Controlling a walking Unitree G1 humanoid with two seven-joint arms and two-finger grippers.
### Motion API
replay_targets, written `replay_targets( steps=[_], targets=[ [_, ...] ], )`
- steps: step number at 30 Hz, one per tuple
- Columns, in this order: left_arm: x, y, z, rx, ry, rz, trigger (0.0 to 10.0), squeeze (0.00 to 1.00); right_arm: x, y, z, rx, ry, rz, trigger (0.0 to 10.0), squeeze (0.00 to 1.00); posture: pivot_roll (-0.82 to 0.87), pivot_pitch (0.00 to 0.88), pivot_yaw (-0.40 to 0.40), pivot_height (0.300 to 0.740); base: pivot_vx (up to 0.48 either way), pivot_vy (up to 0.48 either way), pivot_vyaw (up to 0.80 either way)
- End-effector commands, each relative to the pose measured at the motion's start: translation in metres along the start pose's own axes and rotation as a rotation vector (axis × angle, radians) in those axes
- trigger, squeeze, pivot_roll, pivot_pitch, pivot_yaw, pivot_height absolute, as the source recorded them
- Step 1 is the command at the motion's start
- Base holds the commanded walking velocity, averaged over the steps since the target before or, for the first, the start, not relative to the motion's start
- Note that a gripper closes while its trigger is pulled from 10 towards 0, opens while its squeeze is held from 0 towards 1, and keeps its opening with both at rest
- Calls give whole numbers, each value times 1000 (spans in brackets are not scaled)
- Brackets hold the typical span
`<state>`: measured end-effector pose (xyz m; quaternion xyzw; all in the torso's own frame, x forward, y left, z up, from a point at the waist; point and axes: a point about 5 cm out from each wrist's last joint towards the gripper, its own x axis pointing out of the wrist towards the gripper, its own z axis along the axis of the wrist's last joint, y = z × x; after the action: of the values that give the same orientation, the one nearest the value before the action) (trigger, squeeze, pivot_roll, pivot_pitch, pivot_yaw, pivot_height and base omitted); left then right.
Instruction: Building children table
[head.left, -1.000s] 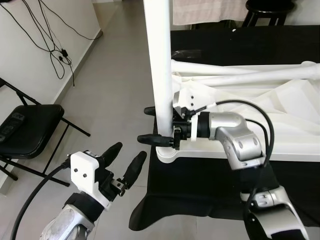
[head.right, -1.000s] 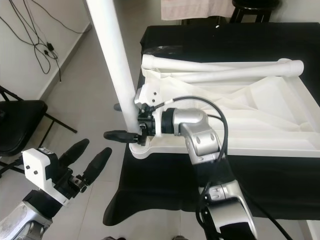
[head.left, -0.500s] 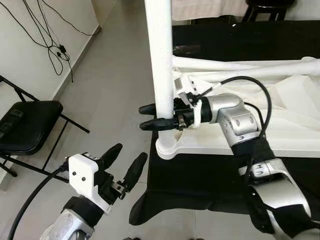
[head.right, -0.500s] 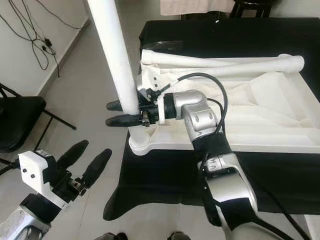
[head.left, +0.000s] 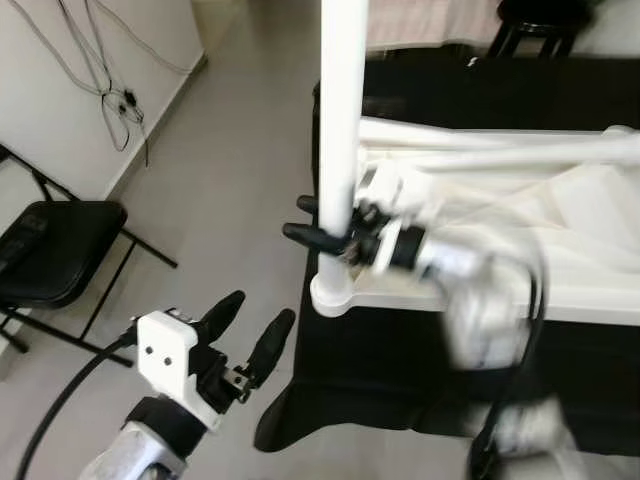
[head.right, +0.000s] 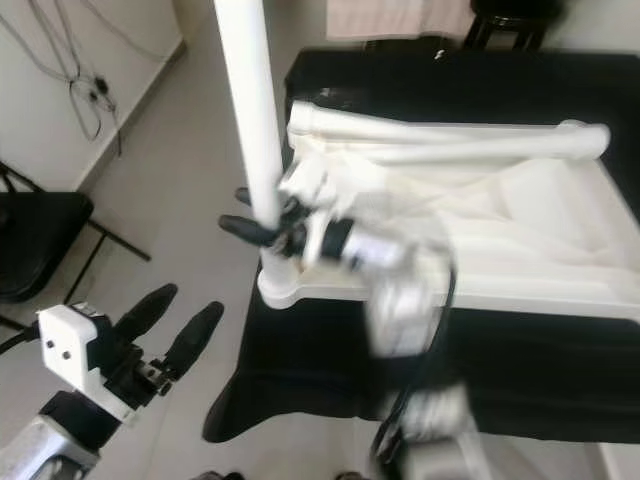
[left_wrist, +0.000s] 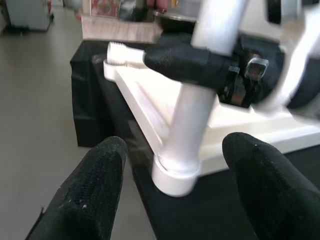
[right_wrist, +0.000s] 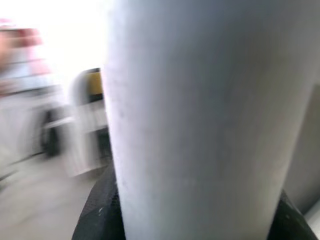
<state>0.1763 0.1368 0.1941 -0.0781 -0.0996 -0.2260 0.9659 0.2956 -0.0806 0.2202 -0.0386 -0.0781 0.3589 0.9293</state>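
Observation:
A white table leg (head.left: 340, 150) stands upright with its foot in the corner socket (head.left: 330, 293) of the upside-down white tabletop (head.left: 580, 290). My right gripper (head.left: 318, 222) is shut on the table leg just above the socket, one black finger on each side; its arm is blurred. In the right wrist view the table leg (right_wrist: 195, 125) sits close between the fingers. My left gripper (head.left: 248, 328) hovers open and empty over the floor, below and left of the socket. In the left wrist view its fingers (left_wrist: 100, 185) frame the table leg (left_wrist: 200, 110).
Two more white legs (head.left: 500, 150) lie across the tabletop, which rests on a black-covered surface (head.left: 400, 380). A black folding chair (head.left: 50, 250) stands on the grey floor at the left, with cables (head.left: 110, 90) hanging down the wall. A black stool (head.left: 540, 15) is at the far right.
The right arm is now blurred in motion while its gripper stays around the leg. The leg stands straighter than before. The view has shifted a little. My left gripper has not moved.

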Motion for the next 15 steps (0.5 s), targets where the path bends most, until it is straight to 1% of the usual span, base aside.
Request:
replay_targets(
  steps=[1,2,5,9,10,11,12,15],
  targets=[
    [-2,5,-5,7,24,11,10000,0,-16,-8,-26,47,147,-171,0,0,-3,147,39,740,0,0,0],
    [-1,6,-6,8,25,10,10000,0,-15,-11,-27,37,148,-192,0,0,-2,145,40,740,0,0,0],
    [0,7,-8,8,26,6,10000,0,-10,-11,-25,9,149,-188,0,0,-8,134,35,740,0,0,0],
    [1,7,-8,11,22,10,10000,0,-5,-5,-25,28,155,-160,0,0,-5,127,26,740,0,0,0],
    [1,7,-8,13,19,14,10000,0,-2,-2,-24,33,154,-134,6549,0,-5,126,25,740,0,0,0],
    [1,7,-8,13,19,14,10000,0,-2,-2,-24,33,154,-134,6549,0,-5,126,25,740,0,0,0],
    [1,7,-8,13,17,16,10000,0,2,0,-20,31,118,-87,10000,0,-8,127,24,740,0,0,0],
    [1,7,-8,13,15,17,10000,0,3,4,-16,33,99,-77,10000,0,-8,127,24,740,0,0,0]
  ],
)
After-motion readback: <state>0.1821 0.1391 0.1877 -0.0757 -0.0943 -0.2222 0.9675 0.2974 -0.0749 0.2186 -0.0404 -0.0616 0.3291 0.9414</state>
